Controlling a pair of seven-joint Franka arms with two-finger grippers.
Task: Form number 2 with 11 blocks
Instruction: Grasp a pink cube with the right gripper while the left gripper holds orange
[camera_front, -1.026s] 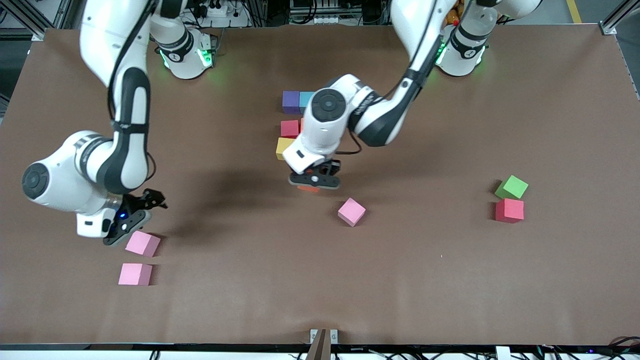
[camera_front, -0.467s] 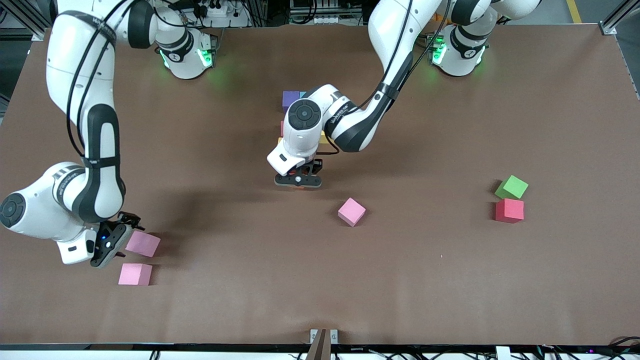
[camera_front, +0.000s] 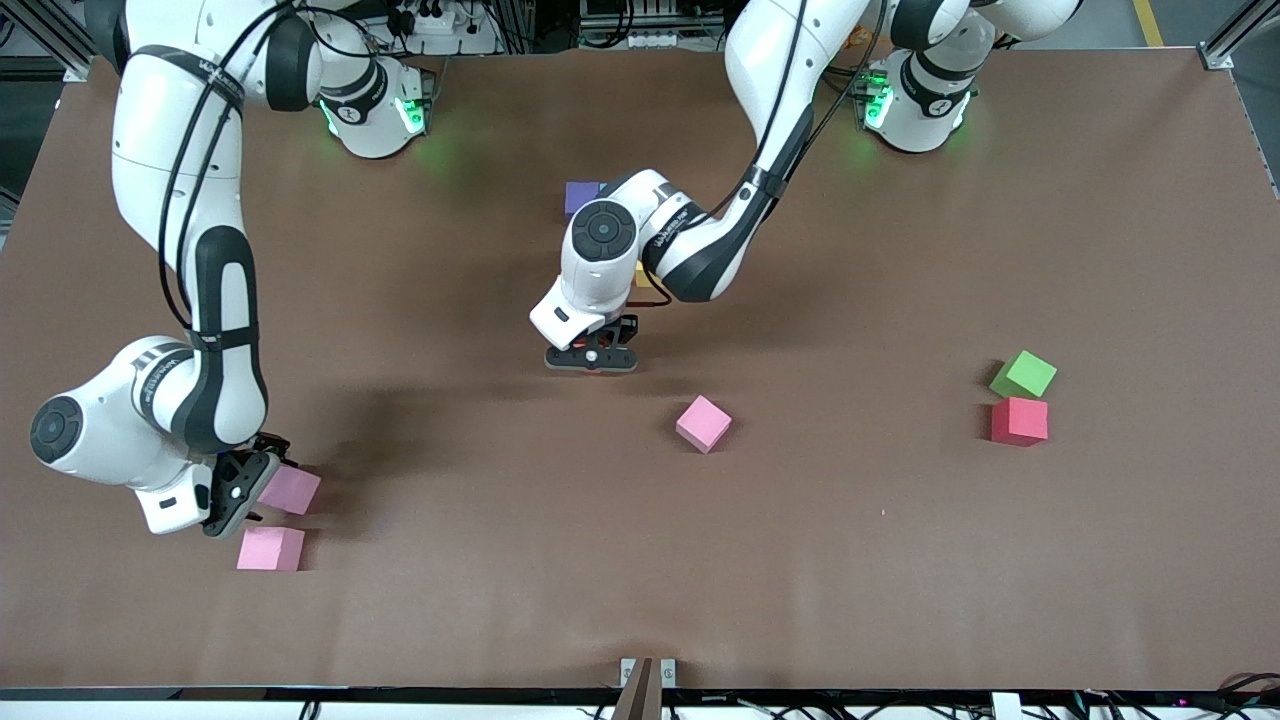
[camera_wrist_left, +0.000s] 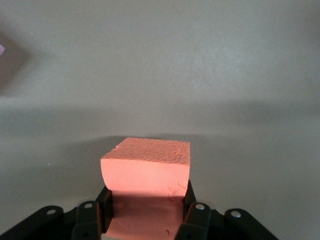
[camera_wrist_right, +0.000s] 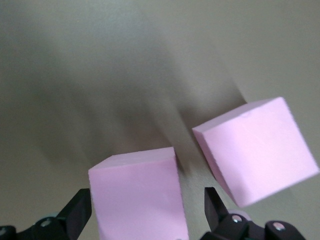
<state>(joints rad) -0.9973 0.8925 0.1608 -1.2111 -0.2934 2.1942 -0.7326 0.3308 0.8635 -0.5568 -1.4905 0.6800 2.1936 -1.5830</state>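
Two tools at work: my left tool (camera_front: 591, 358) grips an orange block (camera_wrist_left: 146, 172) low over the tabletop (camera_front: 900, 560) by the number 2 (camera_front: 582, 196), needing placement; my right tool (camera_front: 240, 490), fingers spread, straddles a pink block (camera_wrist_right: 137, 197).

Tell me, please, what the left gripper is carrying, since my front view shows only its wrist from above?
Observer: In the left wrist view the left gripper is shut on an orange cube, with only bare table around it.
Operator: Thank you. Is the right gripper gripping a pink cube?
Observer: No. In the right wrist view the right gripper is open, with its fingers on either side of one light pink cube.
Operator: Is the second pink cube touching that one?
Observer: No. The other pink cube lies beside it with a gap between them, turned at an angle to it.
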